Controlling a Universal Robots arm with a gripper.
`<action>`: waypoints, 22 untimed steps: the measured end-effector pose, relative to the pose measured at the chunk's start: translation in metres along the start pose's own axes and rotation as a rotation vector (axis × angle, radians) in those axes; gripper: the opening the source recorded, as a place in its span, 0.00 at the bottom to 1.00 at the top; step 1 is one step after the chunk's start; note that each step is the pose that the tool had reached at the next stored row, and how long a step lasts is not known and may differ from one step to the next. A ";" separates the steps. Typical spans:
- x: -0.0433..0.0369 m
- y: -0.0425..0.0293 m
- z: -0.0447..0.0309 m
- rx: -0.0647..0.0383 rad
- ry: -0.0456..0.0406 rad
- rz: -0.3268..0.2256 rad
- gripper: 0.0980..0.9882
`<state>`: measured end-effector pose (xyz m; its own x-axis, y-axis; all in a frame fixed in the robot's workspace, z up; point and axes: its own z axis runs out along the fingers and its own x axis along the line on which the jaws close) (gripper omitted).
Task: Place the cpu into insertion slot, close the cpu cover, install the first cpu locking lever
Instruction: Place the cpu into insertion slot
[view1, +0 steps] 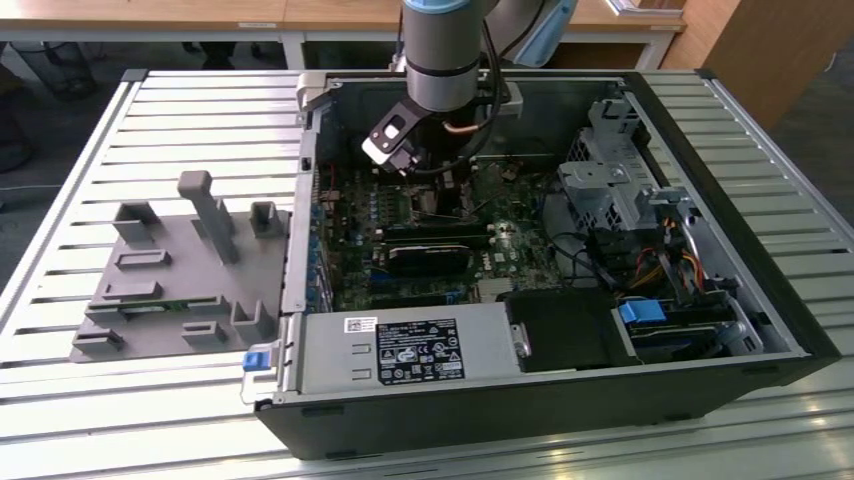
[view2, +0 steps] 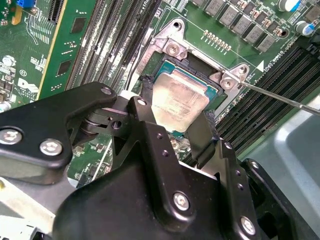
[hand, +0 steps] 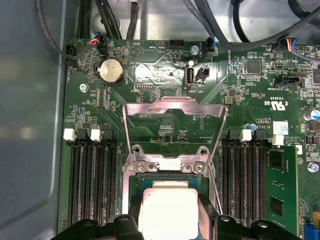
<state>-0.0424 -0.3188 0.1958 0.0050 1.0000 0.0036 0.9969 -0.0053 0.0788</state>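
The gripper (view2: 172, 125) is closed narrowly on the cpu (view2: 179, 102), one black finger (view2: 144, 114) against each of two opposite edges. It holds the chip right at the insertion slot (view2: 195, 62), which sits near the far edge of the green board (hand: 100, 105), between two banks of long black memory slots (hand: 92, 185). I cannot tell whether the chip is fully bedded or resting just above the socket. The cpu cover (hand: 172, 106) stands open, hinged at the socket edge away from the fingers, and the thin locking lever (view2: 280, 98) is swung clear to one side. The main risk appears to be a skewed seat. If the chip lies slightly tilted or off its keying when released, it could ride on the socket rim and press unevenly on the contacts beneath. The fingers reach down close beside the socket walls, so opening could also drag the chip sideways. The raised cover frame is near the wrist, and a careless retreat might knock it. The board lies inside an open black computer case (view1: 534, 420), which rests on a pale slatted metal table (view1: 174, 110). A grey moulded fixture (view1: 160, 290) sits near the table edge at the exterior view's left. The arm (view1: 441, 50) comes down from above, and wooden desks (view1: 160, 15) stand beyond the table.
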 end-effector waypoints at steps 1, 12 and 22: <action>0.0000 0.0000 0.0000 0.000 -0.0001 0.000 0.48; 0.0000 0.0001 0.0003 0.000 0.0002 0.000 0.56; 0.0001 0.0009 -0.0100 0.000 0.0002 0.000 0.48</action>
<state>-0.0423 -0.3188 0.2059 0.0050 1.0000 0.0038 0.9969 -0.0053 0.0788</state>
